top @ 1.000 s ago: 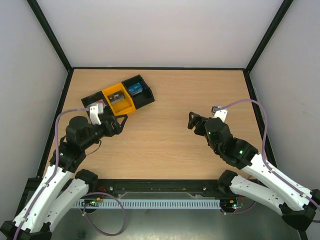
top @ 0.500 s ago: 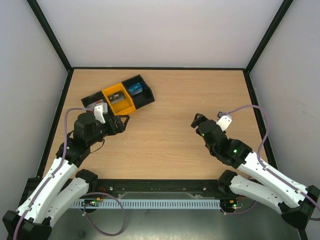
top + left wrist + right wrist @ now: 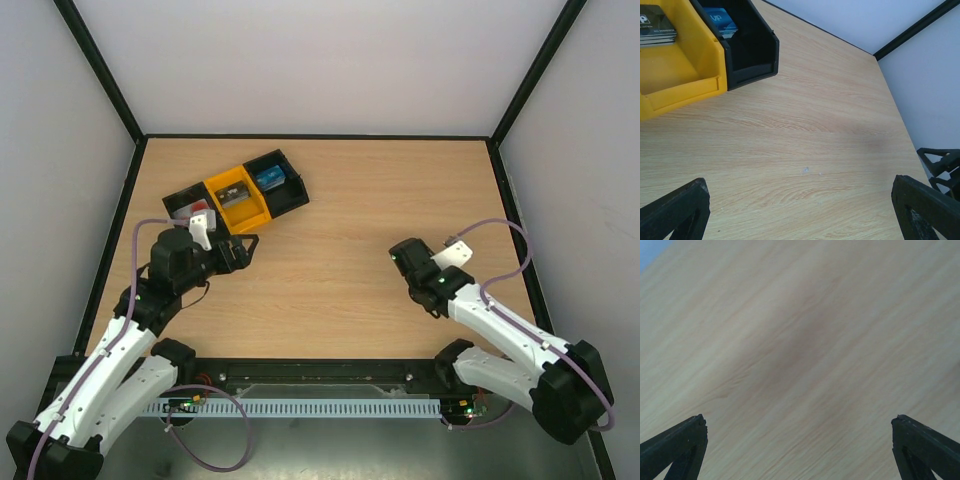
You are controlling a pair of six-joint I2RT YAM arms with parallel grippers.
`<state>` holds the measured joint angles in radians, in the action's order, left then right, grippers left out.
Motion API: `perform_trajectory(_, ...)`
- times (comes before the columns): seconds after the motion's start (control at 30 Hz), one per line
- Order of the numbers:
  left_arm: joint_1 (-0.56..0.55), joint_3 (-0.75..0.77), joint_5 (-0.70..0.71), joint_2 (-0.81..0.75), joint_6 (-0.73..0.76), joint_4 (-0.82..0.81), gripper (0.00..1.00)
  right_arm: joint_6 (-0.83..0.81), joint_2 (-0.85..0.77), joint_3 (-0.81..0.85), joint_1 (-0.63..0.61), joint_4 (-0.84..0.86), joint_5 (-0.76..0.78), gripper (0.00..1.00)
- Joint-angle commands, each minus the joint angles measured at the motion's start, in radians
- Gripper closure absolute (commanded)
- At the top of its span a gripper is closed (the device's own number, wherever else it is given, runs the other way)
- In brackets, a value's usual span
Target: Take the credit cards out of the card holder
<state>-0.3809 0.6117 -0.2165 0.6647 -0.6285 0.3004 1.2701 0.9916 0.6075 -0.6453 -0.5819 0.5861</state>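
Note:
The card holder is the black-and-yellow tray. Dark credit cards [image 3: 657, 30] with pale marks lie stacked in the yellow middle bin [image 3: 238, 199] of the tray; from above they show as a small grey patch [image 3: 234, 196]. My left gripper [image 3: 243, 250] hovers just in front of that tray, open, with only bare wood between its fingers [image 3: 800, 220]. My right gripper [image 3: 400, 256] is at mid-right over bare table, open and holding nothing [image 3: 800, 452].
The black-and-yellow three-section tray [image 3: 290, 200] sits at the back left. Its right black section holds a blue card marked VIP [image 3: 720, 20]. A red-and-white item [image 3: 198, 207] shows in its left section. Black frame rails [image 3: 320, 136] border the table.
The right arm has drawn back toward its base and its gripper has shifted slightly right and nearer. The left gripper has barely moved. Both stay open.

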Motion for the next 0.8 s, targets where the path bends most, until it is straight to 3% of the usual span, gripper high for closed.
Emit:
perform_trajectory(0.0,0.005,-0.003,-0.009,-0.01,0.026,-0.014,0.0,0.054,-0.005,-0.064,0.112,-0.043,-0.009,0.02)
perform_trajectory(0.23,0.004,0.002,-0.033,0.0,0.037,-0.01,0.0,0.063,-0.063,-0.121,0.304,-0.082,-0.047,0.02)
perform_trajectory(0.43,0.005,0.001,-0.037,0.002,0.043,-0.02,0.0,0.051,-0.103,-0.122,0.409,-0.111,0.035,0.02)
perform_trajectory(0.77,0.005,0.003,-0.04,-0.003,0.046,-0.016,0.0,0.131,-0.107,-0.186,0.511,-0.102,0.067,0.02)
